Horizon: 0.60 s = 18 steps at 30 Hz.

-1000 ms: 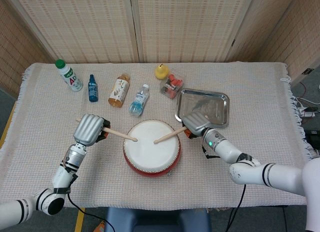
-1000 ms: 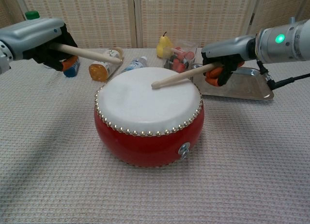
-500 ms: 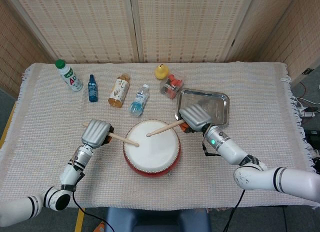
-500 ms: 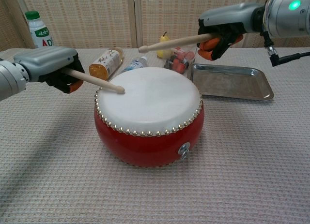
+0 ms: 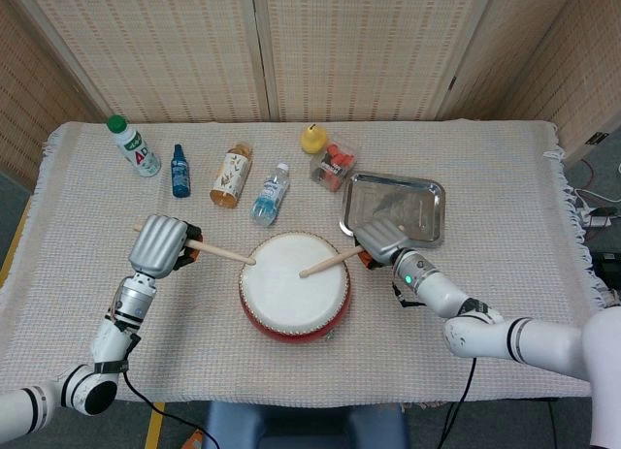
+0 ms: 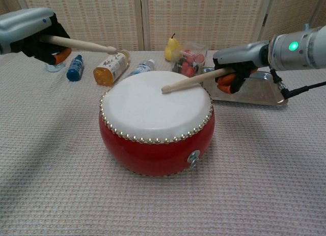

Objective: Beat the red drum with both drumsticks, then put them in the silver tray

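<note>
The red drum [image 5: 294, 296] [image 6: 156, 140] with a white skin sits at the table's front centre. My left hand [image 5: 160, 243] [image 6: 35, 36] grips a wooden drumstick [image 5: 219, 252] [image 6: 79, 43], raised to the drum's left with its tip lifted off the skin. My right hand [image 5: 380, 240] [image 6: 238, 60] holds the other drumstick [image 5: 325, 263] [image 6: 188, 81], whose tip lies on the skin right of centre. The silver tray [image 5: 424, 199] [image 6: 260, 90] lies just behind my right hand.
Along the back stand a green-capped white bottle [image 5: 133, 145], a small blue bottle [image 5: 179, 171] [image 6: 75, 68], a lying orange-capped bottle [image 5: 231, 176] [image 6: 109, 68], a water bottle [image 5: 271, 194] [image 6: 142, 68], a yellow pear [image 5: 312, 138] and a clear box of red things [image 5: 333, 166] [image 6: 189, 61].
My right hand has come down from its raised pose, bringing its stick tip onto the skin. My left hand has lifted up and to the left, taking its stick off the drum.
</note>
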{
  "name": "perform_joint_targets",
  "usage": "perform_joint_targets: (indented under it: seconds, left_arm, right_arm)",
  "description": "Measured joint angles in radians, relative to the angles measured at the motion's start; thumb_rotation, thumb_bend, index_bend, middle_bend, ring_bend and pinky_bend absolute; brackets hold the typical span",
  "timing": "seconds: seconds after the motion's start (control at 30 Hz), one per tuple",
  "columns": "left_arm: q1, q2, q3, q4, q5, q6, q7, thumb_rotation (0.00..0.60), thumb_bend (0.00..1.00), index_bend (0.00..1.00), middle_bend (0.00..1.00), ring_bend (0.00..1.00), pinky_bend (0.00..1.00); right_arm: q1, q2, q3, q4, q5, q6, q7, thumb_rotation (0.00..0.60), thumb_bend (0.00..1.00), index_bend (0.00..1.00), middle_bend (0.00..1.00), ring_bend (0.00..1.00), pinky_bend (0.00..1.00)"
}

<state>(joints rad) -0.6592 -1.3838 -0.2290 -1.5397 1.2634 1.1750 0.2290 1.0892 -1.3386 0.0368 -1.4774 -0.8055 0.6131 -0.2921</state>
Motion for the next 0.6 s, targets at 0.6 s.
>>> perform_joint_targets:
  seconds: [0.6]
  left_arm:
    - [0.04,0.034,0.017,0.001,0.026,0.02,-0.061,0.6,0.98,0.98,1.0,1.0,1.0]
  right_arm:
    - [-0.136,0.091,0.091,0.063,-0.025,0.008,0.284,0.6,1.0,1.0,0.97,1.0,1.0]
